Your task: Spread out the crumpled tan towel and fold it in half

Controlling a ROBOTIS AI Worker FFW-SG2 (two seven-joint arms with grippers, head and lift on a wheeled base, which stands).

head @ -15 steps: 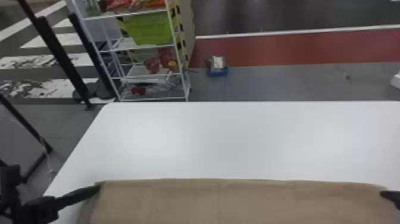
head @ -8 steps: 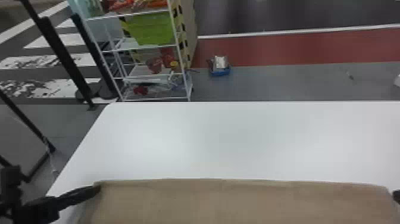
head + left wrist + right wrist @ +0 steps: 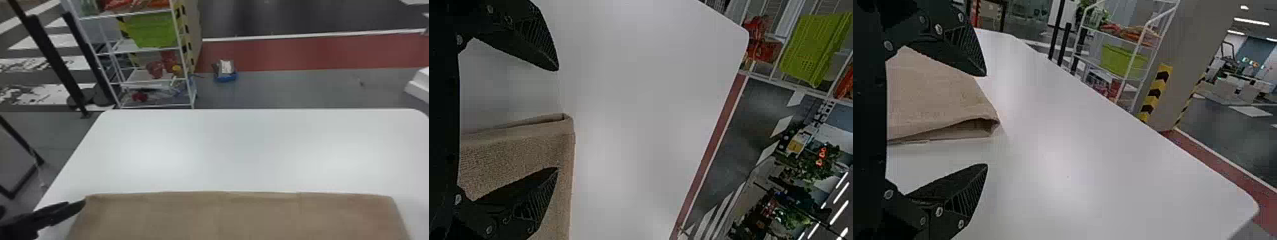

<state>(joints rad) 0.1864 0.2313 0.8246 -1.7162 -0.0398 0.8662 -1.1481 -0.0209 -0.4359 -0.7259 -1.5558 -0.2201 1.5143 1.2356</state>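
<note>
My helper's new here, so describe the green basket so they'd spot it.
Past the white table, toward the robot's left, stands a white rack. The basket sits on a shelf between reddish packs above and dark red items below. Its bright lime green sets it apart.

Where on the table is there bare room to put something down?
Beyond the towel, the white table is bare up to its far edge. Bare table also borders the towel's right end. It is crowded at the towel's far corners, where the open left end effector and right end effector are.
</note>
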